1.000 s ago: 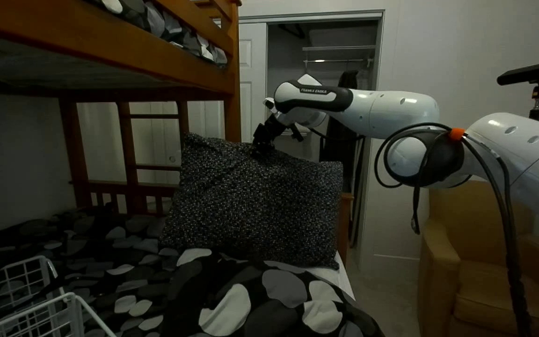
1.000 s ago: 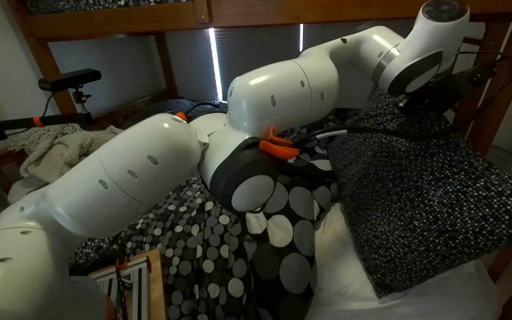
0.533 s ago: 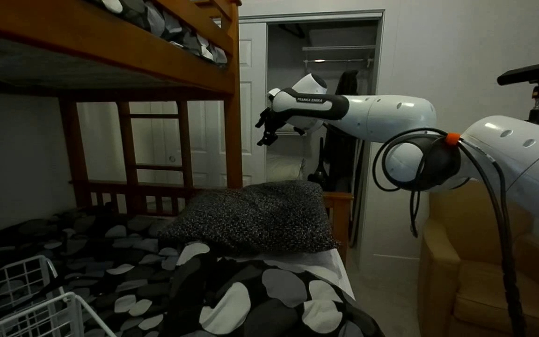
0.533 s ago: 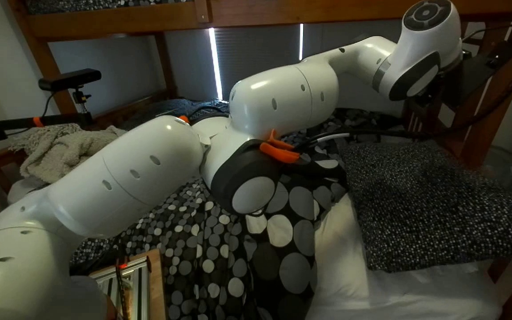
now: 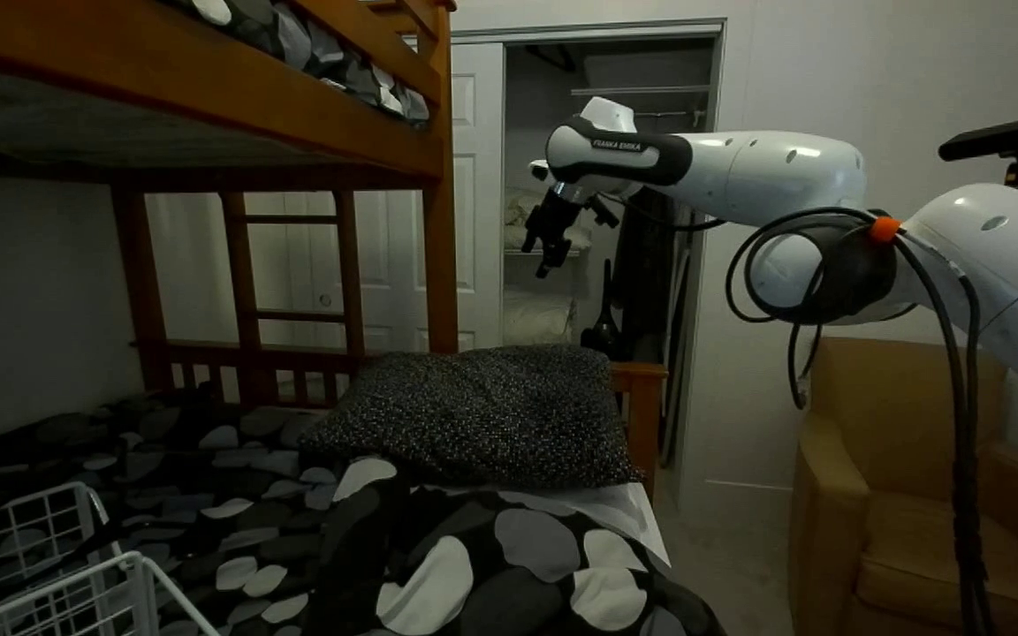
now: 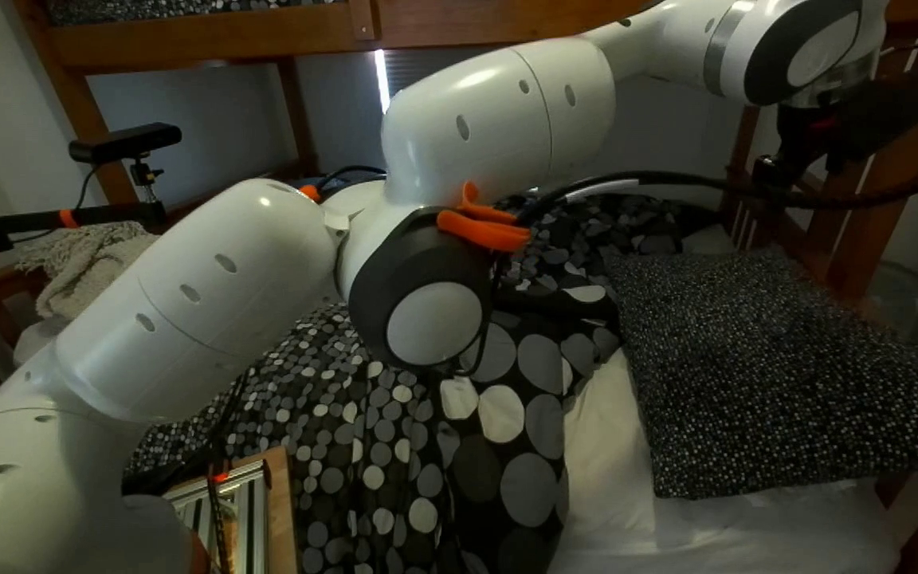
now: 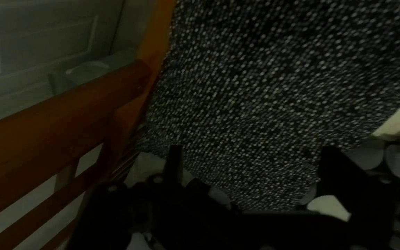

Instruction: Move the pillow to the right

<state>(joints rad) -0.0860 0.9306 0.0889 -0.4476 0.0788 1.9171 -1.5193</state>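
Note:
The pillow (image 5: 482, 415), black with tiny white speckles, lies on the lower bunk at the end rail, over a white sheet (image 6: 626, 494). In both exterior views its whole width rests on the bed; its long side spans most of the mattress. My gripper (image 5: 535, 256) hangs in the air well above it, apart from the fabric. Seen from the wrist, the fingers (image 7: 339, 170) stand wide apart with the pillow's surface (image 7: 273, 76) visible beyond them, nothing held. Blotched dark bedding (image 5: 509, 565) is bunched beside the pillow.
Wooden end rail (image 7: 61, 125) and bed post (image 5: 443, 221) border the pillow; the upper bunk (image 5: 297, 106) overhangs. A white wire basket (image 5: 76, 565) stands on the bed. A tan armchair (image 5: 924, 495) is beside the bed. Cables (image 6: 666, 182) loop along the arm.
One second ago the pillow stood raised with its top edge at my gripper. It has dropped flat onto the bed. My gripper has let go, opened and risen away from it.

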